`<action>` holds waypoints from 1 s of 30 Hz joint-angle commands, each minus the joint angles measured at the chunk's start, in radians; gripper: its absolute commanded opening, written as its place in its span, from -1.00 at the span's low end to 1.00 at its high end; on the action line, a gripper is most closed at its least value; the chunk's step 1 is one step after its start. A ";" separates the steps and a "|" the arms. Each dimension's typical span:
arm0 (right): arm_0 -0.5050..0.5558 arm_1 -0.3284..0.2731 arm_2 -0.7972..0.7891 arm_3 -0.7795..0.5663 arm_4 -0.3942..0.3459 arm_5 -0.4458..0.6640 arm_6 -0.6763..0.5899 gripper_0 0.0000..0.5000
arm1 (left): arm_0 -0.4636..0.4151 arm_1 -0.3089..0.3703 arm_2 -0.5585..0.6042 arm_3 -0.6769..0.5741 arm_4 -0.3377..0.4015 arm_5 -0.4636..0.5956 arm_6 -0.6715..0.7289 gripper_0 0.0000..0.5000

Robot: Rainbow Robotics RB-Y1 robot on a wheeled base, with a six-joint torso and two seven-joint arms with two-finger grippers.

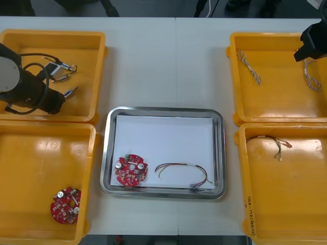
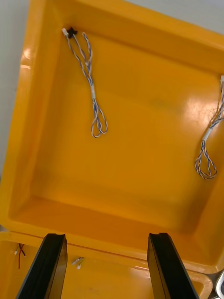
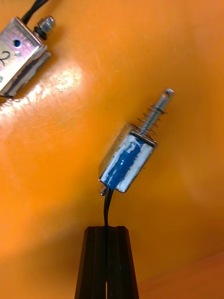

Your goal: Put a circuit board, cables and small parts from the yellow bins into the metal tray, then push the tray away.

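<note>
Small metal part (image 3: pixel 127 161): black cable (image 3: pixel 106 210) pinched in left tool (image 3: pixel 106 229) inside yellow bin (image 3: pixel 177 70); right tool (image 2: pixel 107 236) released above opposite bin (image 2: pixel 140 154).

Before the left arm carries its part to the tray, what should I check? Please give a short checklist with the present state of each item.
1. Left fingers shut on the black wire of the small metal part: ok.
2. Part lifted off the floor of the far left bin: not yet.
3. Its wire free of the second part nearby: cannot tell.
4. Tray has bare room beside the circuit board and the red and yellow cable: ok.
5. Right fingers open over the far right bin, away from the tray: ok.
</note>
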 commanded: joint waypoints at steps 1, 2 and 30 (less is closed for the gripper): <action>-0.057 -0.034 -0.034 0.070 0.047 0.003 -0.012 1.00 | -0.038 0.058 0.043 0.015 0.001 -0.003 -0.044 -1.00; -0.065 -0.034 -0.034 0.096 0.058 0.003 -0.012 1.00 | -0.038 0.059 0.049 0.020 -0.001 -0.003 -0.050 -1.00; -0.238 0.009 -0.034 0.618 0.179 -0.311 0.051 1.00 | -0.041 0.059 0.092 0.044 0.019 0.022 -0.082 1.00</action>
